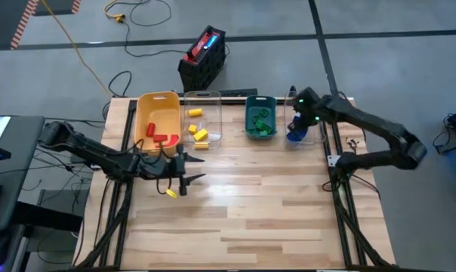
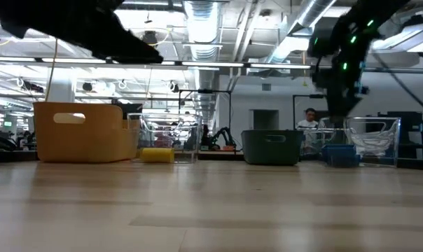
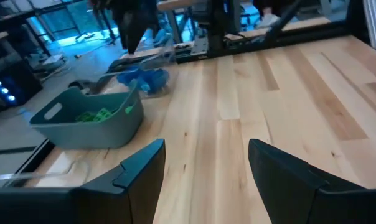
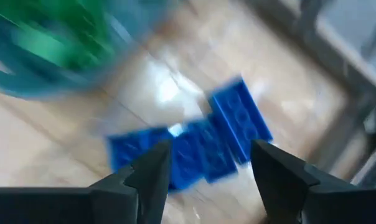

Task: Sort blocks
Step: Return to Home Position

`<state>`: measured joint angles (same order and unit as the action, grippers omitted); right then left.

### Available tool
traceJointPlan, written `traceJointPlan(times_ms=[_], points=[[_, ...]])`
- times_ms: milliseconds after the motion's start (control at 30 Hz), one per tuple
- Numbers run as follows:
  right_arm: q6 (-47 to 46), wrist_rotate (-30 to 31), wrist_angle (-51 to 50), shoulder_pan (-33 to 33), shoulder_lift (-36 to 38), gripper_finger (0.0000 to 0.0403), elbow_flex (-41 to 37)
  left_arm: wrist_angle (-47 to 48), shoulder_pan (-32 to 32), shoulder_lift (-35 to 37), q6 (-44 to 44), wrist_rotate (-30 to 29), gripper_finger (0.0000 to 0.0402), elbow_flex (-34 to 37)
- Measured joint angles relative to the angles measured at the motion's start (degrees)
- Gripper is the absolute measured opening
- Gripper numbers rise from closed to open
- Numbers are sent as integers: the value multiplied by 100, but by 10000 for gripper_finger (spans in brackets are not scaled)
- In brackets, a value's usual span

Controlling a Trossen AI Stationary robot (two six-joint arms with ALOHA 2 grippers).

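My left gripper [image 1: 196, 170] stands open above the table's left middle, pointing right, with nothing between its fingers [image 3: 206, 168]. A yellow tag hangs on the arm's cable just beside it, toward the near edge. My right gripper [image 1: 298, 121] hangs open over the far-right clear bin [image 1: 307, 132], above the blue blocks [image 4: 238, 118] that lie on the bin's floor. Red blocks [image 1: 161, 134] lie in the yellow bin [image 1: 146, 106], yellow blocks [image 1: 198, 132] in the clear bin [image 1: 211, 98], and green blocks [image 1: 260, 121] in the teal bin [image 1: 248, 106].
The bins stand in a row along the table's far edge. Bare wood spreads over the middle and near half [image 1: 273, 204]. A black crate [image 1: 203, 57] sits on the floor behind the table. A person [image 2: 310, 119] shows far off in the room.
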<state>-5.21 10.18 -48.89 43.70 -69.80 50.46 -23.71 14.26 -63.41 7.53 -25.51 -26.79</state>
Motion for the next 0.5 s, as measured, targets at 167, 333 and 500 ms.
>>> traceJointPlan(times_ms=[167, 333, 500], points=[[98, -669, 627, -189, 1491, 231, -184, 40, 10, 689, -263, -150, 224, 403], [-203, -726, 833, -201, 3352, 230, -836, 135, 213, 1287, -196, -653, 224, 649], [-756, -732, 1137, -570, 4943, 230, -1605, -78, 368, 1805, -144, -805, 224, 1078]])
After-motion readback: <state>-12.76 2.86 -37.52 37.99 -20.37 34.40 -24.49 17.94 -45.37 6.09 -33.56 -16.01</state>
